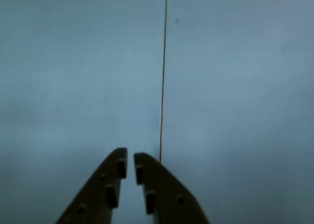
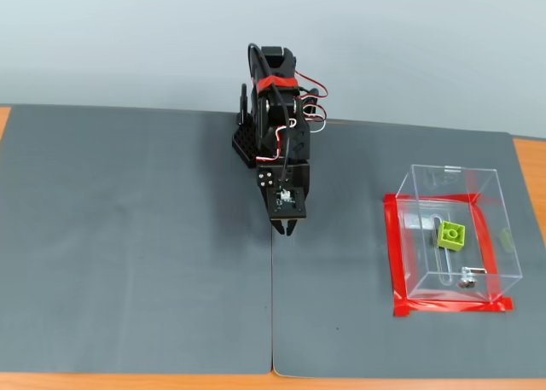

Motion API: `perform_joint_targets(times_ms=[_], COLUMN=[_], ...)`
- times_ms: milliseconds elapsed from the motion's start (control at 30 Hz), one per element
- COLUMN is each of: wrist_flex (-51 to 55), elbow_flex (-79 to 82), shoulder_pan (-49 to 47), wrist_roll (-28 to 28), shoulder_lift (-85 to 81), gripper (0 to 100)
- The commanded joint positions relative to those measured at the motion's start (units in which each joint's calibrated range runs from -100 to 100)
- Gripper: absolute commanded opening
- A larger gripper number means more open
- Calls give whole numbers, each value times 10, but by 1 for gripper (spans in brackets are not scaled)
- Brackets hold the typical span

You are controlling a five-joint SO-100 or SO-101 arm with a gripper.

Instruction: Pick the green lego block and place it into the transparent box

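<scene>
In the fixed view the green lego block [image 2: 451,235] lies inside the transparent box [image 2: 426,281], on its floor beside a slot and a small metal piece. Red tape frames the box base. My gripper [image 2: 285,229] hangs over the grey mat's middle seam, well to the left of the box, pointing down. In the wrist view the gripper [image 1: 130,161] shows two dark fingers nearly touching, with nothing between them, over bare grey mat. Neither block nor box shows in the wrist view.
The arm base [image 2: 256,142] stands at the mat's far edge, with red and white wires on it. A thin seam [image 1: 162,87] runs down the grey mat [image 2: 128,236]. Orange table edge [image 2: 529,177] shows at the right.
</scene>
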Motion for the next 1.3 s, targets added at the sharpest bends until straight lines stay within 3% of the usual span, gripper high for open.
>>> perform_joint_targets(times_ms=[0,333,1267], wrist_flex=[13,133,138], elbow_flex=[-10,-44,-51], shoulder_pan=[-1,2,3], wrist_roll=[-1,-2,-1], shoulder_lift=[-7,-7,-4], gripper=[2,2,2])
